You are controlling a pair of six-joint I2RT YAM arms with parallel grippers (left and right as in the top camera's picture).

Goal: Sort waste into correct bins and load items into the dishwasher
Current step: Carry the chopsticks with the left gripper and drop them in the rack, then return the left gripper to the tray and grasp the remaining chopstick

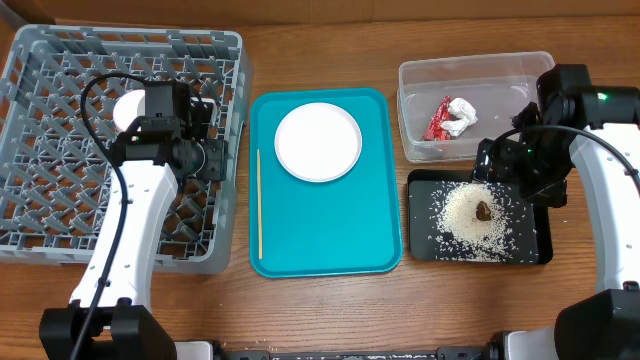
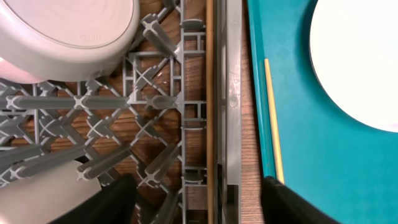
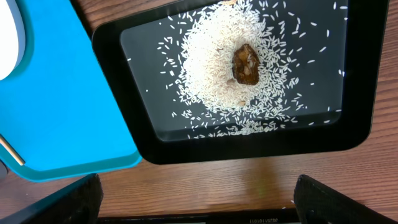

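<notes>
The grey dish rack is at the left. My left gripper is open and empty above the rack's right wall. An upturned white bowl lies in the rack, and a thin wooden chopstick lies along the inside of that wall. The other chopstick and the white plate lie on the teal tray. The clear tub holds the red wrapper and white wad. The black tray holds rice and a brown lump. My right gripper is open and empty, high above the black tray.
The teal tray lies between the rack and the two bins. A pale rounded object, perhaps the cup, shows in the rack by my left finger. Bare wooden table lies in front of the black tray.
</notes>
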